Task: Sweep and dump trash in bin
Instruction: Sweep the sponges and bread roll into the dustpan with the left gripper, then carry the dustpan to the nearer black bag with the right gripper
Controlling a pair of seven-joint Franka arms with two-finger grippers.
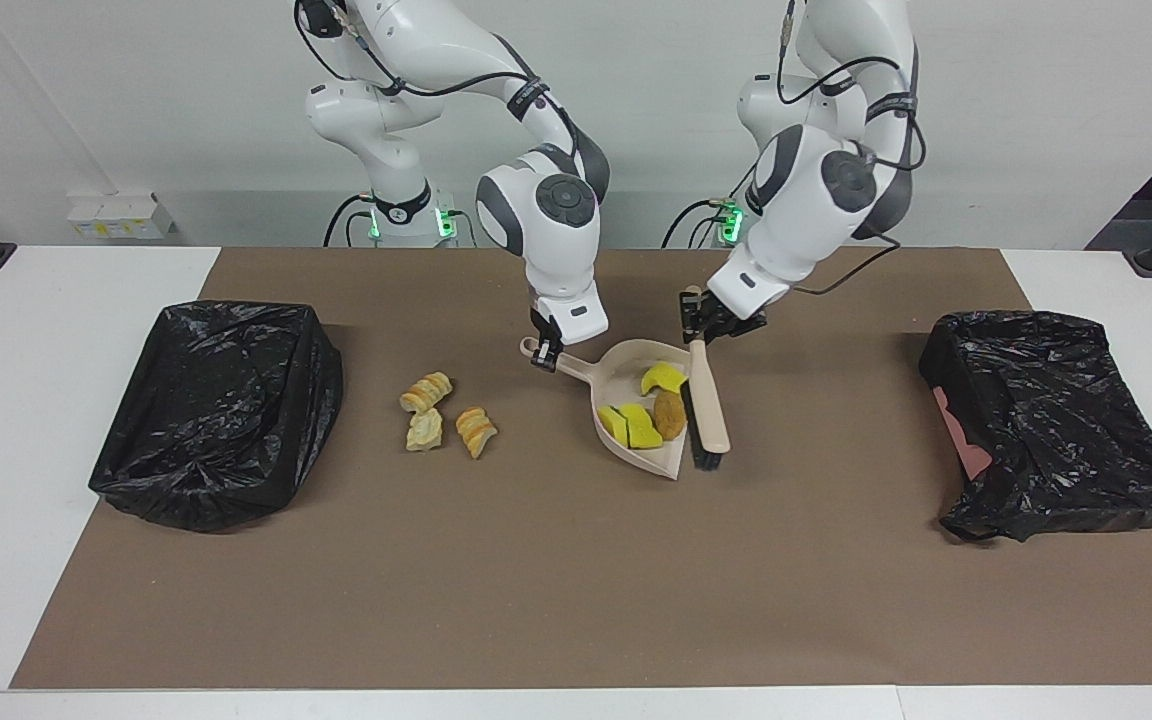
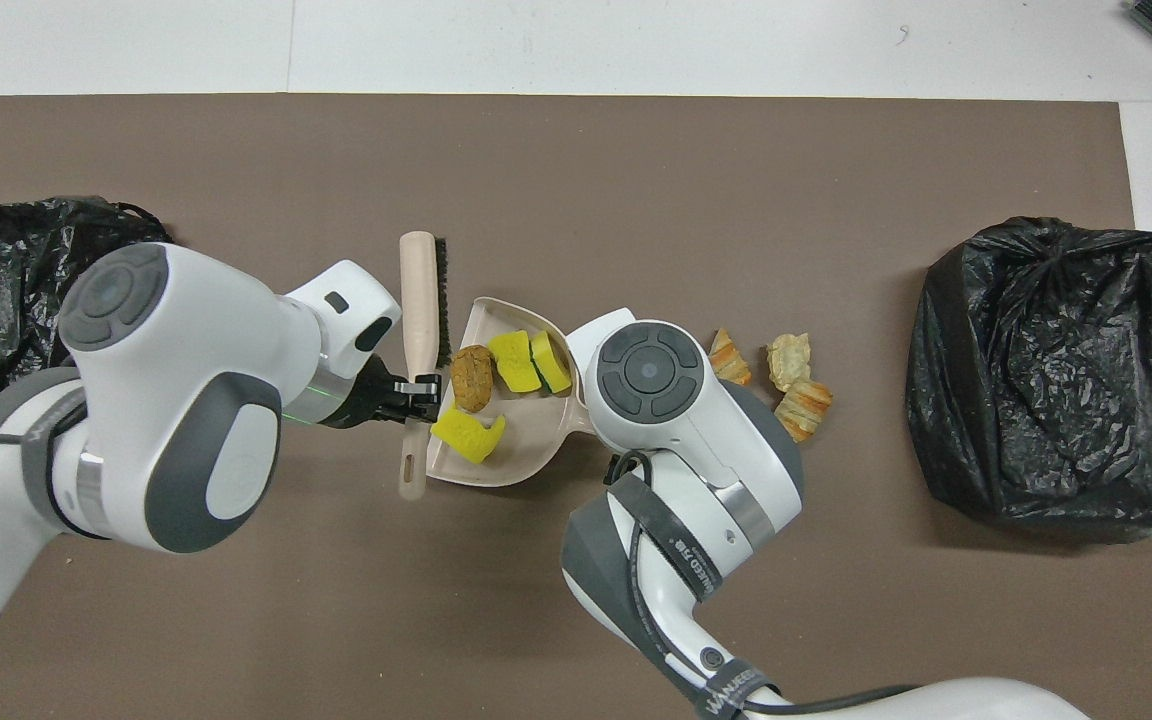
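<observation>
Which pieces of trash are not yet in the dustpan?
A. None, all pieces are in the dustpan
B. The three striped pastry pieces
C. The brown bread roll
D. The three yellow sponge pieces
B: the three striped pastry pieces lie on the mat beside the dustpan, toward the right arm's end, while the yellow sponge pieces and bread roll sit inside it.
</observation>
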